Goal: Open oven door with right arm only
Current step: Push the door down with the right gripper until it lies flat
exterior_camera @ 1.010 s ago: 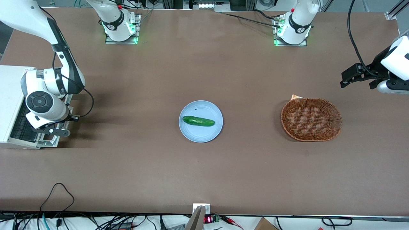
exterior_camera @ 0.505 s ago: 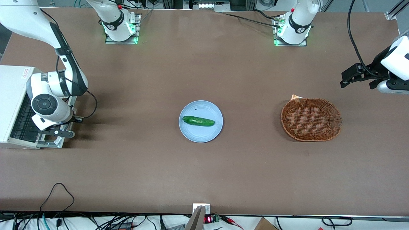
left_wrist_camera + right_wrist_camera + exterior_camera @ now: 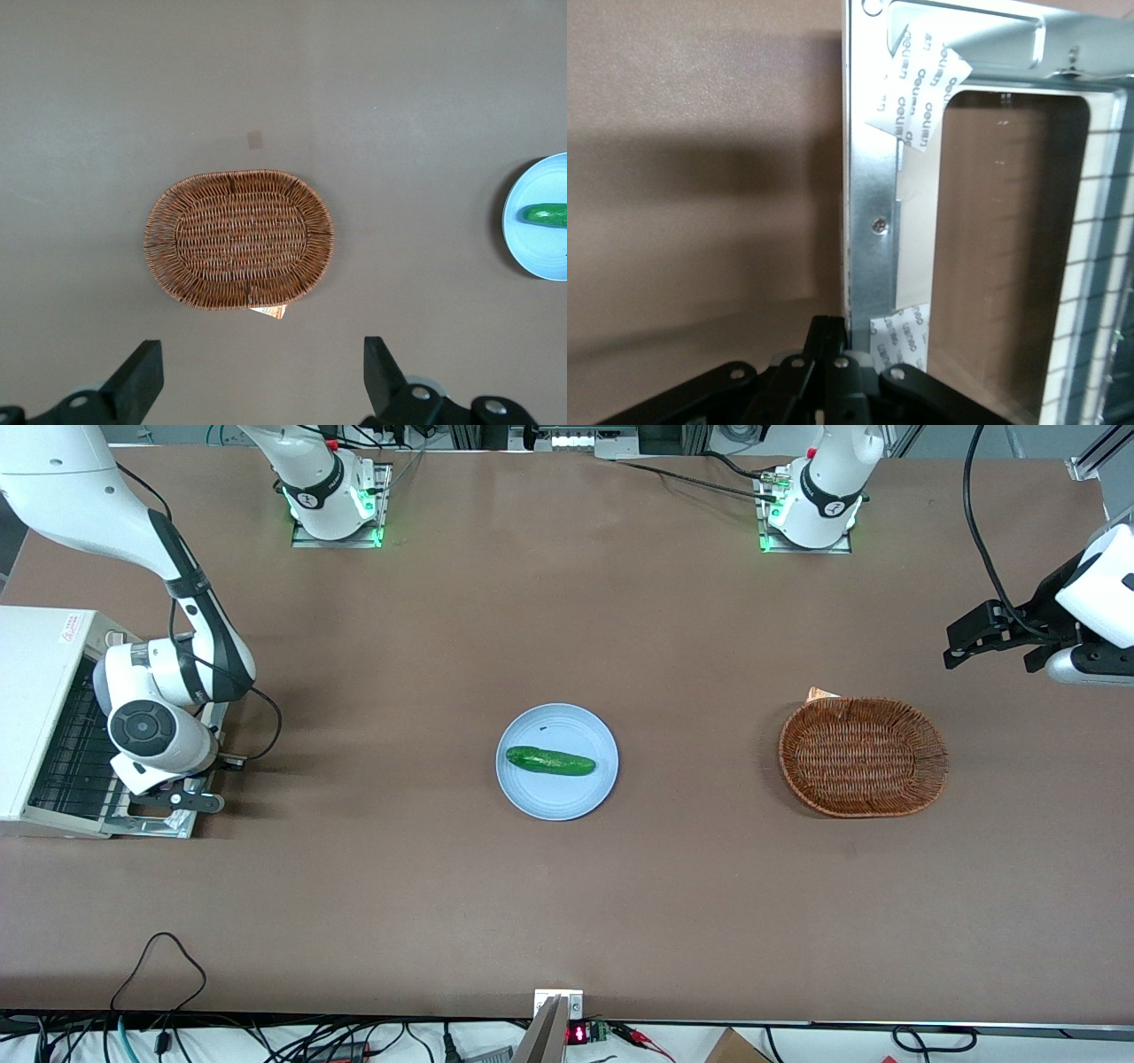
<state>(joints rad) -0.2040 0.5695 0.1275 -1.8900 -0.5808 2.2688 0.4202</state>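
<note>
At the working arm's end of the brown table [image 3: 567, 903] stands the small white boxy toaster oven [image 3: 35, 655], its flat silver-grey metal door with dark glass window [image 3: 159, 825] now swung down nearly flat in front of it, the wire rack exposed. The white jointed right arm [image 3: 168, 682] leans over the door, and its black two-finger gripper [image 3: 177, 799] sits at the door's outer edge; in the right wrist view the gripper [image 3: 833, 376] looks clamped on the door's rim [image 3: 868, 221], though the fingertips are cut off. To finish well, I judge it should ease the door down until it rests, follow the hinge's arc without dragging the oven, then let go. Against the earlier frames, the wrist has travelled away from the oven and the door has dropped lower. Toward the middle, the round pale-blue plate [image 3: 556, 802] holding a green cucumber [image 3: 550, 761], and further along the oval woven wicker basket [image 3: 863, 756], lie unchanged.
</note>
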